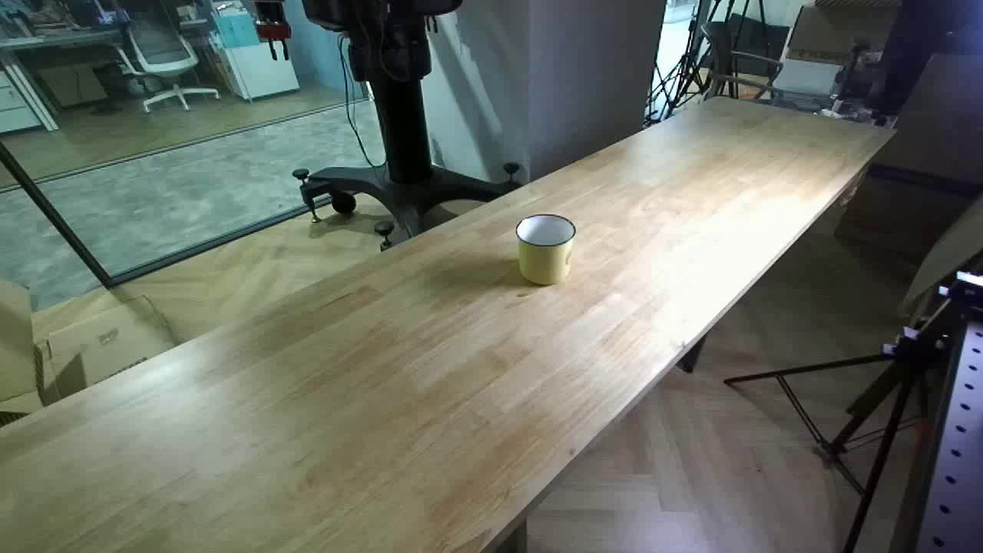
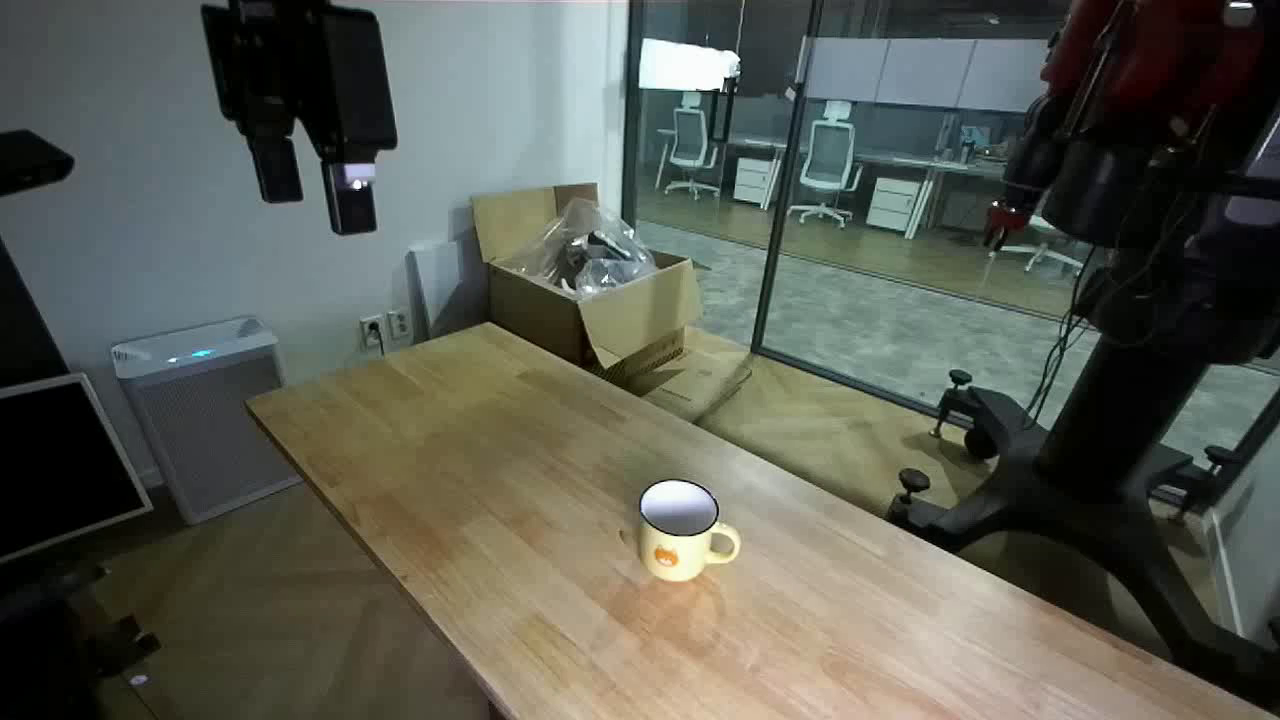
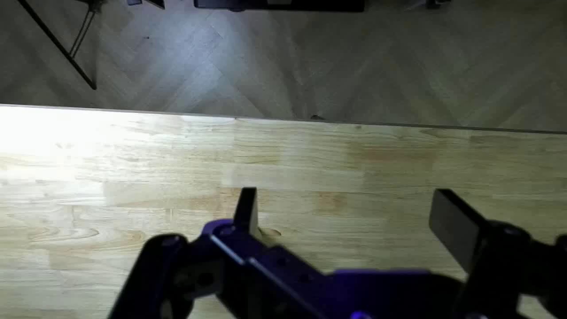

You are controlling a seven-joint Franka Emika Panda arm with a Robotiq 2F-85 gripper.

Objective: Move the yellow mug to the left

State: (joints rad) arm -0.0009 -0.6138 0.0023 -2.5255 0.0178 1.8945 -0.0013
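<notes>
At the left of an exterior view, a black screen (image 2: 60,465) in a pale frame is seen, with a grey-and-white air purifier (image 2: 210,430) placed on the floor behind it. Farther right, the claw (image 2: 315,195) is held high in the air, pointed downward. Its fingers (image 3: 454,235) are shown spread wide apart in the wrist view; only wood is seen between them, and the grip is empty. Next, an opened cardboard box (image 2: 535,315) with clear plastic inside is placed just beyond the far corner of the tabletop (image 2: 450,420). The yellow mug (image 2: 652,568) is stood upright on the tabletop in both exterior views, well apart from the claw. An orange print is carried on its side, and its handle is turned to the right. At the right, past the tabletop's edge, a black stand (image 2: 1120,420) is set on the floor.
</notes>
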